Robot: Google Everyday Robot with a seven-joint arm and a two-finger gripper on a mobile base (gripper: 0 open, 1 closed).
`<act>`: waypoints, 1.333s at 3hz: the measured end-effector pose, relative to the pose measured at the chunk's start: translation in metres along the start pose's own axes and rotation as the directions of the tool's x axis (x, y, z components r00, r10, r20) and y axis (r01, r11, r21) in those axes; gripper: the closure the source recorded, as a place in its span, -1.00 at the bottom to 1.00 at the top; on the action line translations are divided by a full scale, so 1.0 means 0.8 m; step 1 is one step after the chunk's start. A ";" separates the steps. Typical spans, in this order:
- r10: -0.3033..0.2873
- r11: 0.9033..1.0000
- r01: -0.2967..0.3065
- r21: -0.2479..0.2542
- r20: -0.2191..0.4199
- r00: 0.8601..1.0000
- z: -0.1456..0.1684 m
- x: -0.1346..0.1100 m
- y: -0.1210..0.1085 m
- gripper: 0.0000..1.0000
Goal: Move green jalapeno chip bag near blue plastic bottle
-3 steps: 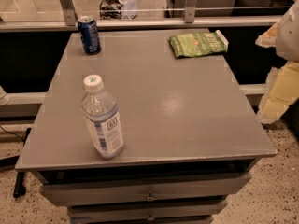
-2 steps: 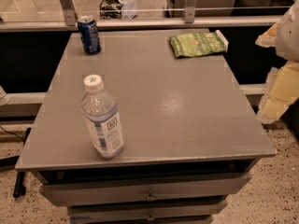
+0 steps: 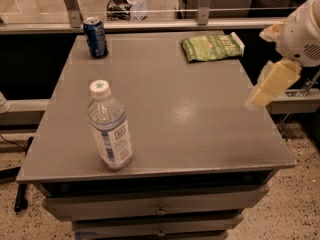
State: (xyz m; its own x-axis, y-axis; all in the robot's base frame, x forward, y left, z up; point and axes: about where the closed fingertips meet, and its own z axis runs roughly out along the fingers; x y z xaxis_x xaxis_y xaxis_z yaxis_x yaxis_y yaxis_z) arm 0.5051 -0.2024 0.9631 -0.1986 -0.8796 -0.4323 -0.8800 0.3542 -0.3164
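hard to see: the gripper [image 3: 270, 87] is a pale yellowish smear off the table's right side, honestly can't tell if it's open or closed. Nothing is in it as far as it shows.
cut off: the white arm [image 3: 303, 30] runs out of the picture at the right edge, so only its rounded end shows. The lower drawers [image 3: 160, 207] get chopped by the bottom of the picture.
lettering: white print on the green jalapeno chip bag [image 3: 212, 46] is there but not really readable.
gripper spot: hanging beside the right edge of the table [image 3: 200, 129], about halfway between near and far, above the surface and apart from everything.
bag location: lying flat at the far right of the tabletop, close to the far edge, its right end near the right edge.
bag direction: long axis goes left to right, a bit skewed so the right end sits slightly farther back. The white end strip is on the right end.
bottle: the blue plastic bottle [image 3: 109, 129] stands upright at the near left, cap up, just in from the near edge. Well apart from the bag, pretty much diagonal across the top.
can: a dark blue soda can [image 3: 95, 37] stands upright at the far left corner.
open room: the whole middle of the table and the near right part are bare grey surface, so there's open tabletop between bag and bottle.
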 end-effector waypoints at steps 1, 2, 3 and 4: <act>0.076 0.995 -0.087 0.056 0.180 0.981 0.039 -0.025 -0.065 -1.00; 0.170 0.977 -0.201 0.067 0.318 0.933 0.085 -0.048 -0.125 -1.00; 0.261 0.951 -0.302 0.063 0.354 0.898 0.139 -0.057 -0.171 -1.00; 0.343 0.920 -0.387 0.066 0.345 0.873 0.188 -0.048 -0.207 -1.00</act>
State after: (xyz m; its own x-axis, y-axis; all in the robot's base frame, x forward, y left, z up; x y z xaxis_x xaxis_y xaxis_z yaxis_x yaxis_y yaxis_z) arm 0.7231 -0.1793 0.9053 -0.3266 -0.5371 -0.7777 -0.7039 0.6874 -0.1791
